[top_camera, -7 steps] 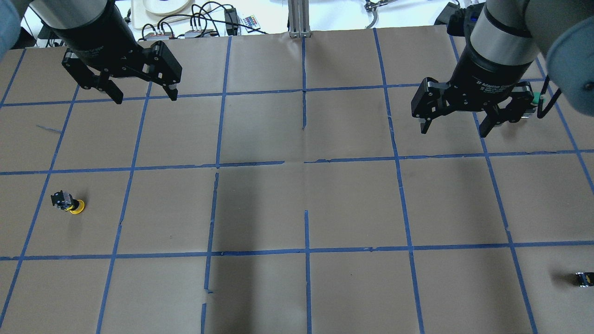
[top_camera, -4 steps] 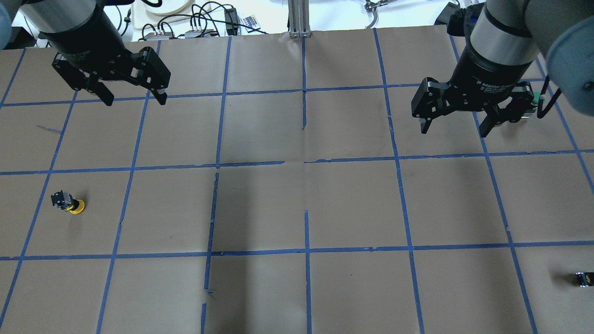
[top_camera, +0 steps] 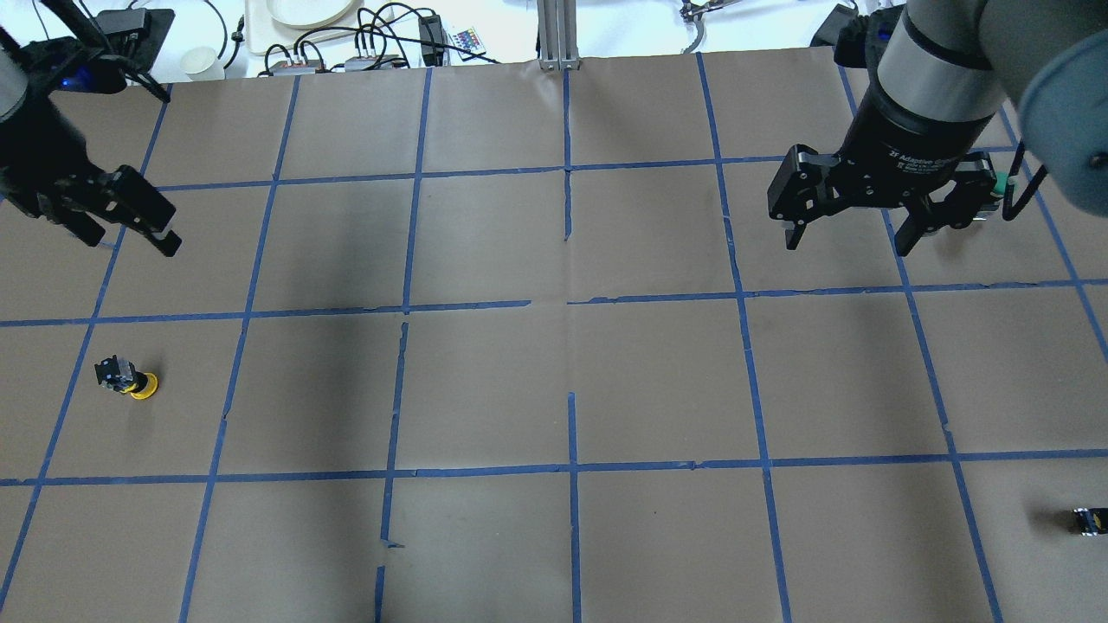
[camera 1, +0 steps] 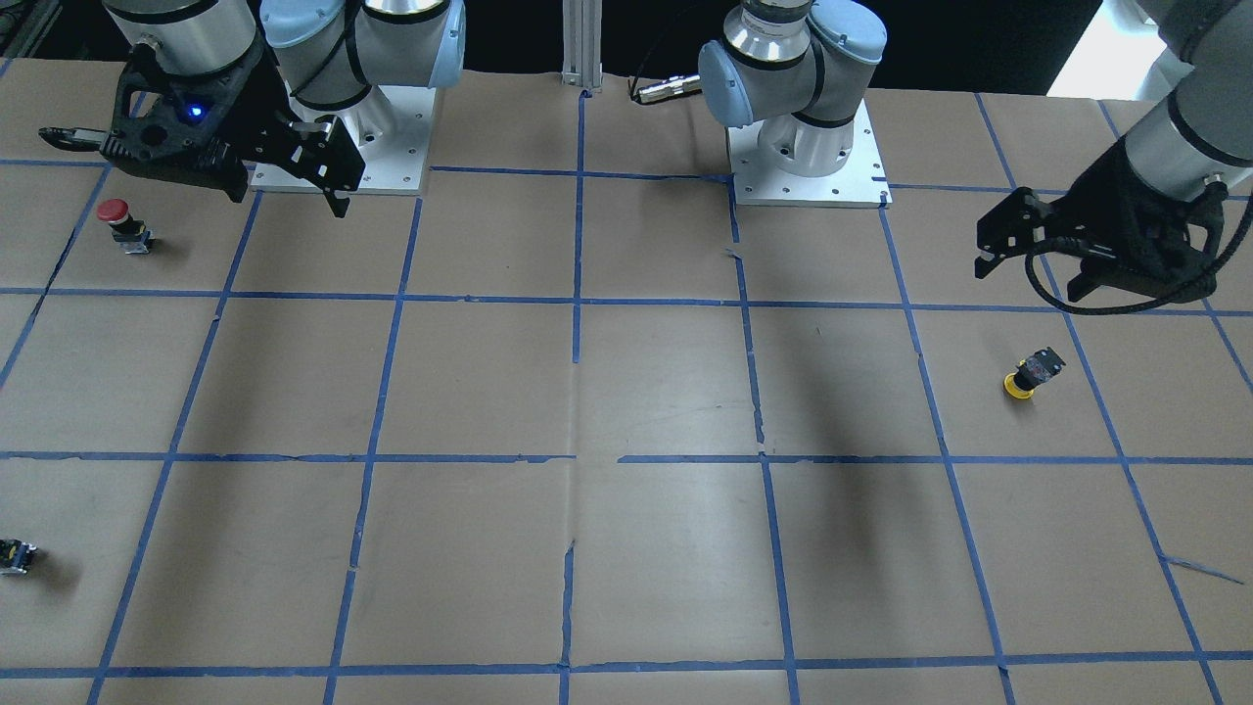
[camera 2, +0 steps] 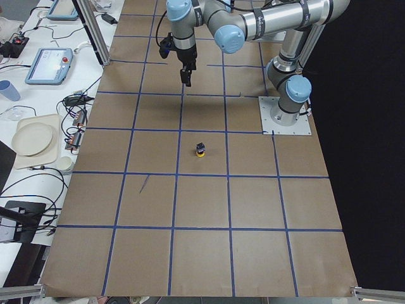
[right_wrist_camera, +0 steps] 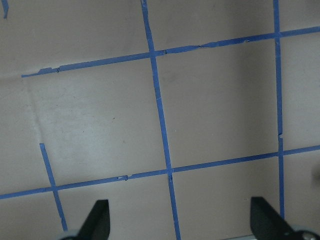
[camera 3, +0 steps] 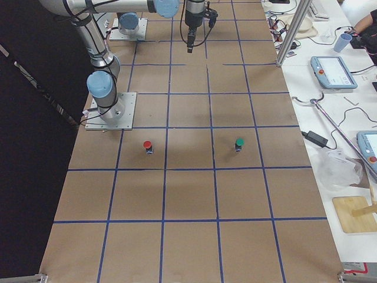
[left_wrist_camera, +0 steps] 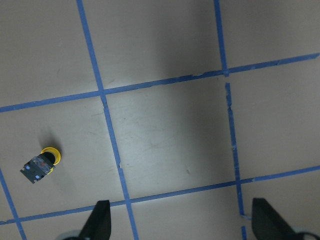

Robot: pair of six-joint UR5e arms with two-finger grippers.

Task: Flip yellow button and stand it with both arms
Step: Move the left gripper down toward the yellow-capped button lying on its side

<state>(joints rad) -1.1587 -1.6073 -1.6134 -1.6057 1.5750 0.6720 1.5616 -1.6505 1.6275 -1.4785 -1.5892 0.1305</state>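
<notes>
The yellow button (top_camera: 130, 378) sits near the table's left side, yellow cap on the paper and dark body tipped up. It also shows in the front view (camera 1: 1030, 374), the left side view (camera 2: 200, 150) and the left wrist view (left_wrist_camera: 42, 162). My left gripper (top_camera: 128, 235) is open and empty. It hangs in the air beyond the button, about one grid square away (camera 1: 1028, 279). My right gripper (top_camera: 847, 244) is open and empty over the far right of the table (camera 1: 287, 196). Its wrist view shows only bare paper between its fingertips (right_wrist_camera: 97, 222).
A red-capped button (camera 1: 116, 217) stands near the right gripper. It stands at the front right. Cables and plates (top_camera: 372, 43) line the far edge. Brown paper with a blue tape grid (top_camera: 571, 303) covers the table.
My left gripper has swung left and down, from the back row toward the yellow button's square. The right arm and the button have not moved.
</notes>
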